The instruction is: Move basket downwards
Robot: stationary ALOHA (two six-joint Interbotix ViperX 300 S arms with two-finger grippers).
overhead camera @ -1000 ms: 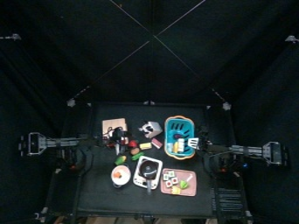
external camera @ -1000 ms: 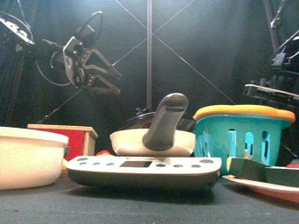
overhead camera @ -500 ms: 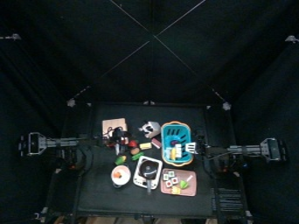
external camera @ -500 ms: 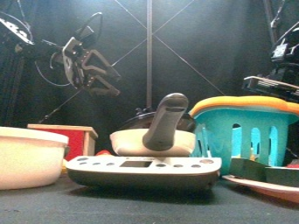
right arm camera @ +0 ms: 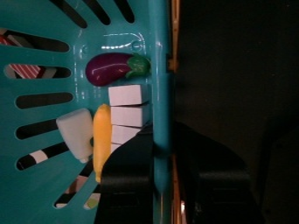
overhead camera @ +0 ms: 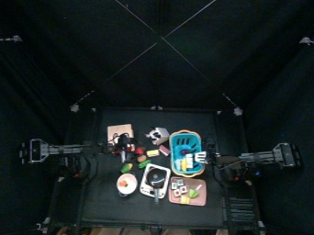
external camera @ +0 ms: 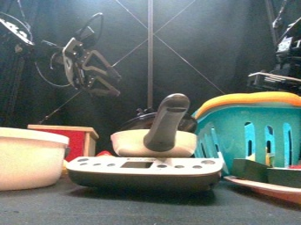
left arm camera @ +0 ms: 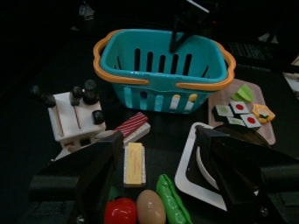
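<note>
The teal-blue basket (overhead camera: 186,151) with an orange rim stands at the table's right middle and looms large at the right of the front view as basket (external camera: 253,127). My right gripper (right arm camera: 173,166) is shut on its rim, one jaw inside the wall and one outside. Toy food lies inside, among it a purple eggplant (right arm camera: 111,67) and white blocks (right arm camera: 126,109). My left gripper (left arm camera: 170,188) hangs open above the toys left of the basket (left arm camera: 163,70), holding nothing.
A pink tray of sushi pieces (overhead camera: 188,191) lies just below the basket in the top view. A white device (external camera: 141,171), a white bowl (external camera: 30,158) and a pan with a grey handle crowd the front of the table, and a red block stands at the back left.
The basket has slid downwards in the top view, growing larger in the front view. The right gripper moved with it. The left arm has stayed put.
</note>
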